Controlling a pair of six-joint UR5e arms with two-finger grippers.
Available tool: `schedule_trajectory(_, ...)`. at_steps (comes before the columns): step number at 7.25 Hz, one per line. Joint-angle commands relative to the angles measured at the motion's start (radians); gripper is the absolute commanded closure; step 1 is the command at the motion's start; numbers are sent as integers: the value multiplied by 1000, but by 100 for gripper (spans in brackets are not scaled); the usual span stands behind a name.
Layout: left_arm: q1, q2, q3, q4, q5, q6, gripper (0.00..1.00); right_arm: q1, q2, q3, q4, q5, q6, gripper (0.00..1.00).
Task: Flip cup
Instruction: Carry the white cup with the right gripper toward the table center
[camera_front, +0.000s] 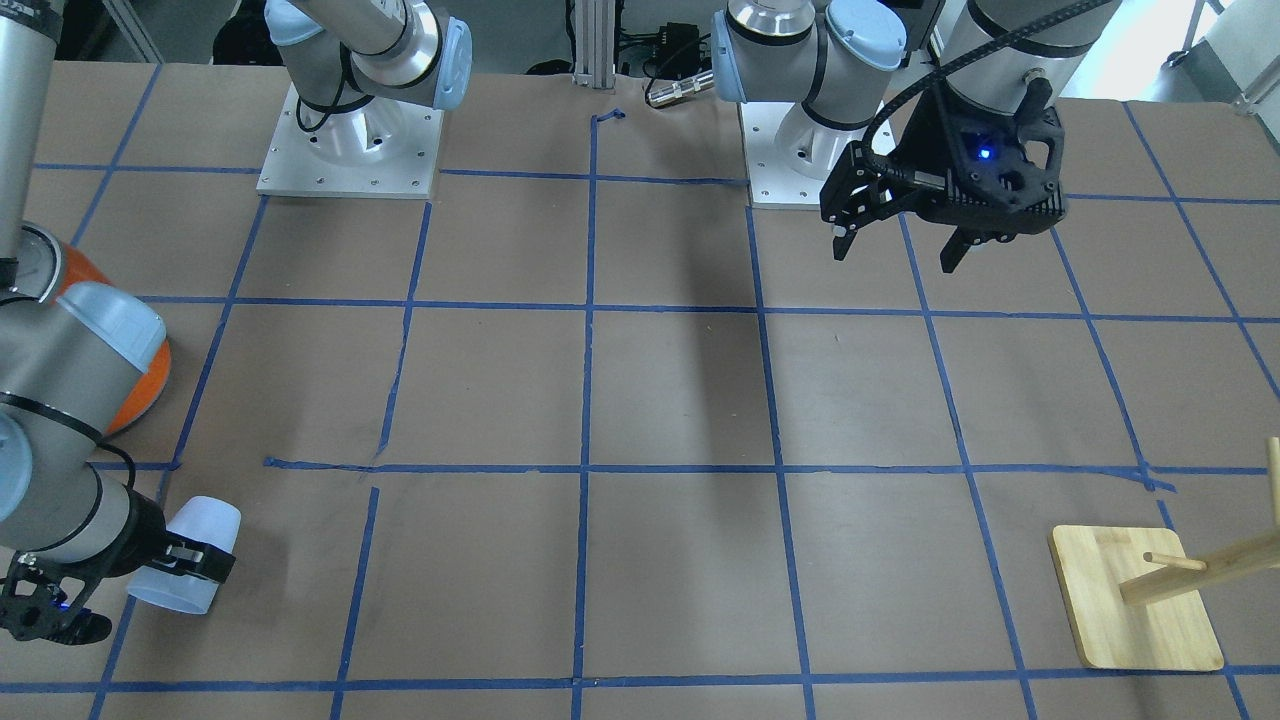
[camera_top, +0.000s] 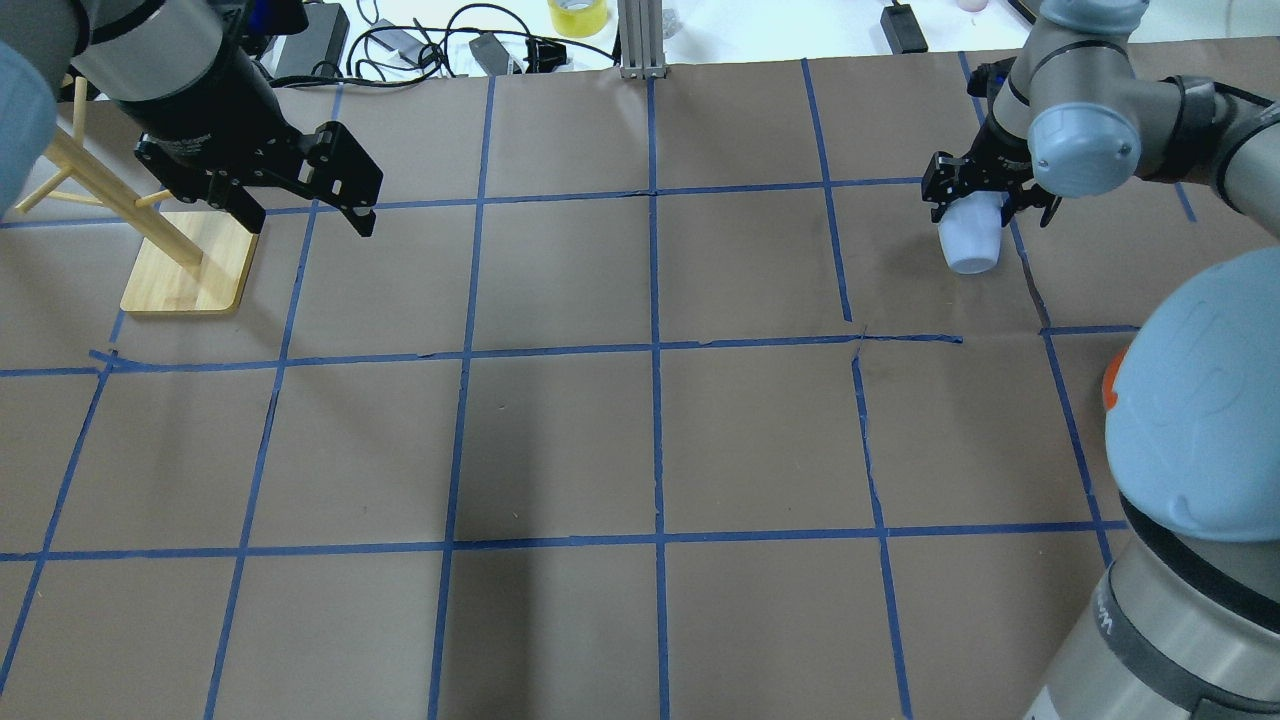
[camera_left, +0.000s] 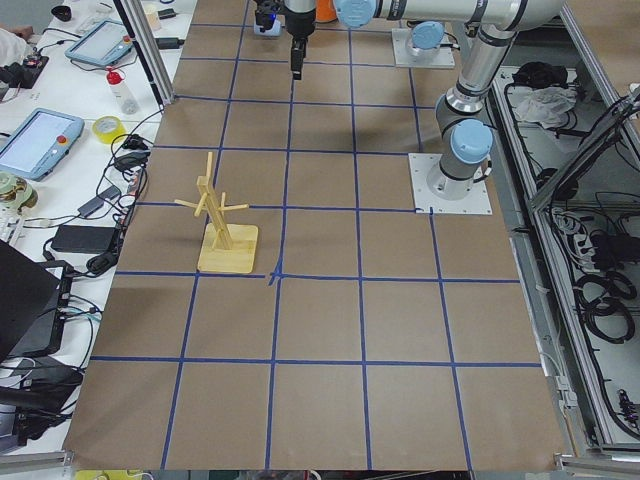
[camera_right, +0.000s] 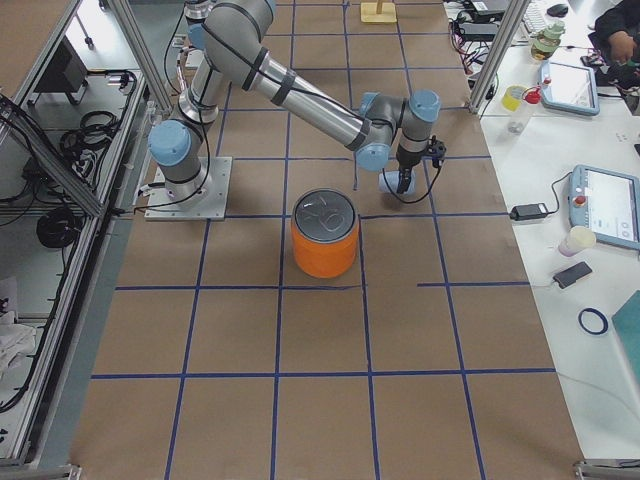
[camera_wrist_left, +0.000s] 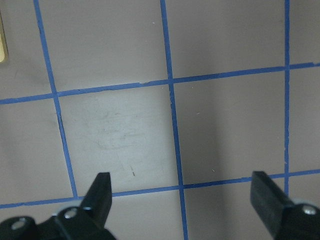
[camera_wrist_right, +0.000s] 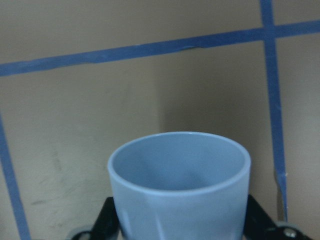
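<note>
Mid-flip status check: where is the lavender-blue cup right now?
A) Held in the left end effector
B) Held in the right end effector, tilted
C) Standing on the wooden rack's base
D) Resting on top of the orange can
B: the cup sits tilted between the fingers of the right end effector, while the left end effector hangs open and empty over bare table.

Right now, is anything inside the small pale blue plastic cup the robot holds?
The small pale lavender-blue plastic cup shows only its bare inner wall near the rim; nothing sticks out. Its bottom is hidden behind the near wall.
</note>
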Motion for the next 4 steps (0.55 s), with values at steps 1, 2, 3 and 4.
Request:
schedule_trajectory(1, 1, 0, 0, 0, 0, 0, 0, 89, -16, -7, 0, 97, -238, 57)
schedule_trajectory(2, 1, 0, 0, 0, 0, 0, 0, 134, -19, -8, 2, 166, -350, 62)
schedule_trajectory(3, 1, 0, 0, 0, 0, 0, 0, 203, -28, -21, -15, 143, -466, 62)
schedule_trajectory(4, 1, 0, 0, 0, 0, 0, 0, 267, -27, -44, -21, 48, -585, 63)
